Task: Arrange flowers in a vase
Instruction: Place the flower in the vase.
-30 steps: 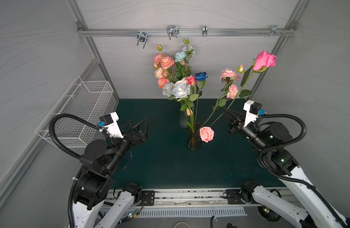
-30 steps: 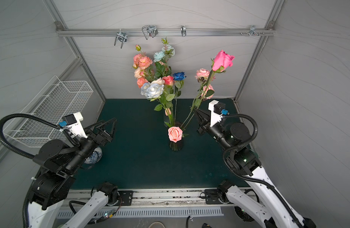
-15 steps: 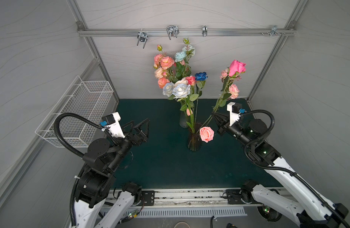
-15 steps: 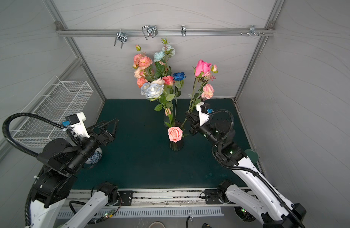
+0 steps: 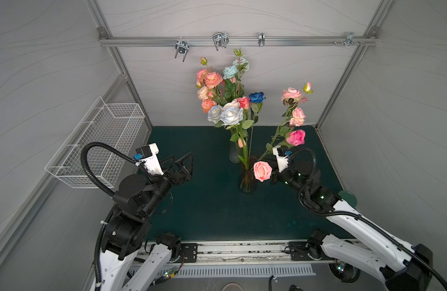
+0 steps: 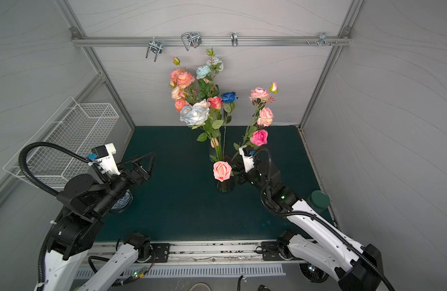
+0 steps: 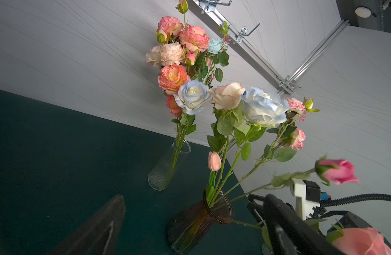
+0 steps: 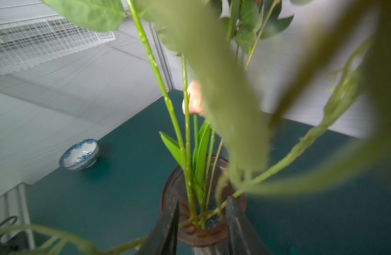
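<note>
Bench (image 5: 204,214) covered in dark green fills the floor of the grey-walled cell, with a white wire basket (image 5: 101,146) fixed to the wall on the left arm's side. Both top views show the flowers (image 5: 230,100) standing in two groups. A tall bunch of peach, pink and pale blue peony-like blooms rises from a clear vase (image 7: 166,167) near the back wall. In front of it, pale blue and cream roses stand in a dark vase (image 5: 248,184) near the bench's middle. A deep blue rose (image 5: 257,97) shows above them. A hot pink rose (image 5: 296,137) and a spray of pink blooms (image 5: 291,93) lean out toward the right arm, their stems running down into the dark vase's mouth. A peach rose (image 5: 262,170) droops over the rim on the same side. A blue-and-white bowl (image 8: 80,154) sits on the bench by the left arm's base. The left pincer (image 5: 189,163) hangs above the bench well apart from both vases, its jaws spread wide and holding nothing. The right pincer (image 8: 203,199) sits right at the dark vase's mouth, its jaws standing apart on either side of the stems and pinching none of them.
</note>
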Robot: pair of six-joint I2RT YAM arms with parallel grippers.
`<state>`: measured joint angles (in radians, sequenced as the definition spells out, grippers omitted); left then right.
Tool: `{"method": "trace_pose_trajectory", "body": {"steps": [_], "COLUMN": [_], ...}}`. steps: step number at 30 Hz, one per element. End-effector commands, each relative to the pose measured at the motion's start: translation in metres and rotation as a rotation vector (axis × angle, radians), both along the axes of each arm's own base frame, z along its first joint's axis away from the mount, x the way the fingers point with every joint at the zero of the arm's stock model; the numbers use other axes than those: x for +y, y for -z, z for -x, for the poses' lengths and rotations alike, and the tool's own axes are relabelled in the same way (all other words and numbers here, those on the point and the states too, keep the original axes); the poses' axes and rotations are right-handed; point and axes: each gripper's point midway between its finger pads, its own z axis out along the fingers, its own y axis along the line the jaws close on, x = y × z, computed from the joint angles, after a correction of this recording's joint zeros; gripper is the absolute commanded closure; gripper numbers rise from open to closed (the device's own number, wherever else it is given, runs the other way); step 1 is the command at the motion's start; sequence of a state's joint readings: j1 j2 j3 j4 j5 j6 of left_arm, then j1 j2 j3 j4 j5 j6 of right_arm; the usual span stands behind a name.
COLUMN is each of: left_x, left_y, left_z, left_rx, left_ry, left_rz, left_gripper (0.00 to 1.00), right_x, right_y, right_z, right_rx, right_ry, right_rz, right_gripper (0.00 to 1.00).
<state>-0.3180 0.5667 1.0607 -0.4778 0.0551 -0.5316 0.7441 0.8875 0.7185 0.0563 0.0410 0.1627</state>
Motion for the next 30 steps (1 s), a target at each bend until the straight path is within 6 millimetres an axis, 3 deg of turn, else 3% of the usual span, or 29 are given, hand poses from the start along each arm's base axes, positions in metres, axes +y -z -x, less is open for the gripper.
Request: {"method": "trace_pose_trajectory", "body": {"steps": [1, 4, 7, 15, 23, 30], "left_x": [-0.004, -0.005, -0.004, 0.002, 0.025, 0.07], "left_y": [-0.008, -0.001, 0.007, 0.03, 0.053, 0.088], "left_z": [-0.002, -0.004, -0.007, -0.018, -0.027, -0.042], "left_rx": [-0.029, -0.014, 0.008, 0.075, 0.109, 0.216], "left_ry": [0.02, 0.018, 0.009, -0.046, -0.189, -0.477], "left_rz": [0.034, 0.035, 0.035, 0.01, -0.014, -0.11], "left_gripper": [0.0, 0.0, 0.0, 0.0, 0.01, 0.01], "right_x": [-0.009, -0.015, -0.025, -0.053, -0.086, -0.14], "right_y": [0.002, 0.007, 0.01, 0.033, 0.071, 0.102], "right_z": [0.008, 0.013, 0.02, 0.048, 0.068, 0.068], "right_rx": [0.011, 0.025, 0.048, 0.159, 0.279, 0.348], "right_ry": [0.035, 0.056, 0.078, 0.1, 0.194, 0.464], "right_rz": [-0.005, -0.001, -0.015, -0.028, 0.017, -0.013], "right_gripper": [0.44, 0.34, 0.02, 0.01, 0.01, 0.01]}}
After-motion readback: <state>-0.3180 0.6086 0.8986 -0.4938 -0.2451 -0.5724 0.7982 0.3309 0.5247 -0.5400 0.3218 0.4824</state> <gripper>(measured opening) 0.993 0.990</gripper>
